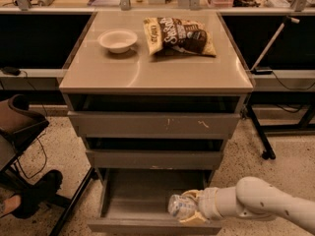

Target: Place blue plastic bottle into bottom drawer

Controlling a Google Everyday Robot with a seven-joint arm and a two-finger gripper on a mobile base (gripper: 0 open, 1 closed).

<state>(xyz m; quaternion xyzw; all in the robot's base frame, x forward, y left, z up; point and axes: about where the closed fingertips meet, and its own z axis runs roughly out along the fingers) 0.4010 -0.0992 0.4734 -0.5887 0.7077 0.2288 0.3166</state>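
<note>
The blue plastic bottle [180, 206] is a small clear pale-bluish bottle held on its side. My gripper [193, 206] is shut on it, with the white arm reaching in from the lower right. The bottle hangs inside the open bottom drawer [147, 200], at its front right part, just above the grey floor. I cannot tell whether it touches the floor. The drawer's front edge [152, 226] runs just below the bottle.
The middle drawer [155, 159] and scratched top drawer [152, 124] stick out slightly above. On the cabinet top sit a white bowl [117, 40] and a brown-yellow snack bag [179, 36]. A chair [19, 127] and a person's shoe [37, 191] are at the left.
</note>
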